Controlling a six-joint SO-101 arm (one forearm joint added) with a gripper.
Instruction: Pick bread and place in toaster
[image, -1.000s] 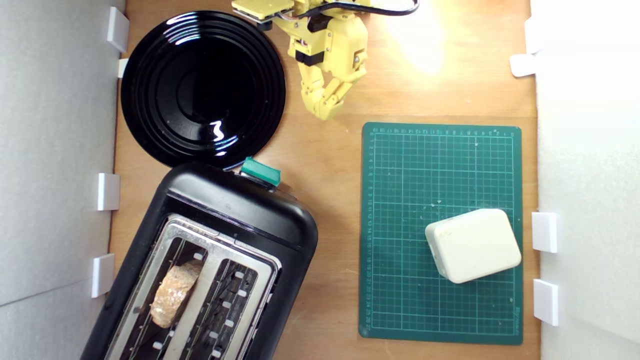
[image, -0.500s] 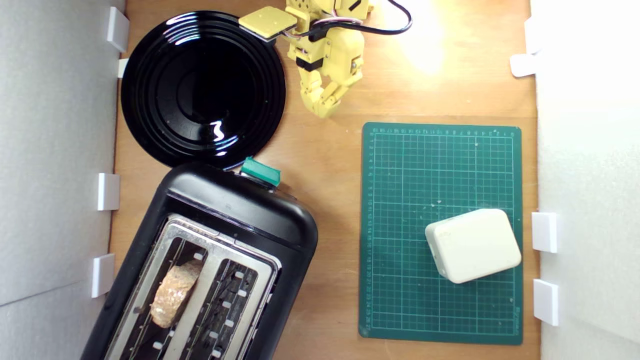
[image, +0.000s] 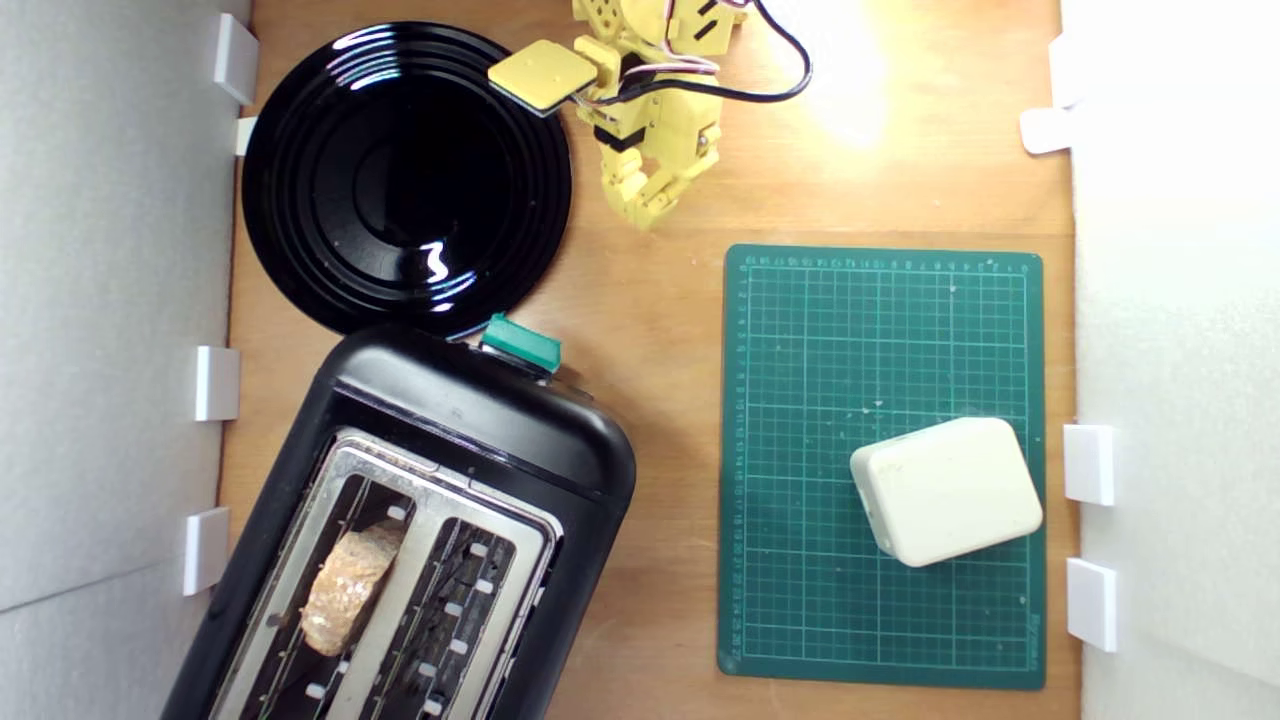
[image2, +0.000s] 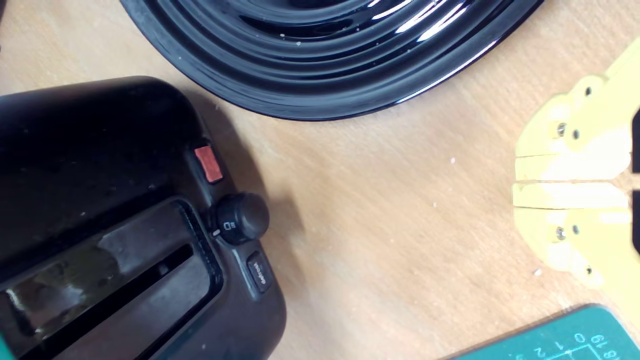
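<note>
1. Sitting in the toaster (image: 470, 430) is the bread (image: 350, 585), tan crust up, in the slot nearer the exterior view's left; the other slot holds nothing.
2. Black plate (image: 300, 180) lies bare beyond the toaster's teal lever (image: 520, 342).
3. Green cutting mat (image: 800, 400) carries an off-white block (image: 945, 490).
4. Yellow gripper (image: 650, 212) hangs over bare wood beside the plate, fingertips pressed together in the wrist view, holding nothing, well apart from the bread.

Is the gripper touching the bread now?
Apart. The exterior view shows the gripper shut near the black plate, with bare wood between it and the bread in the toaster slot.
</note>
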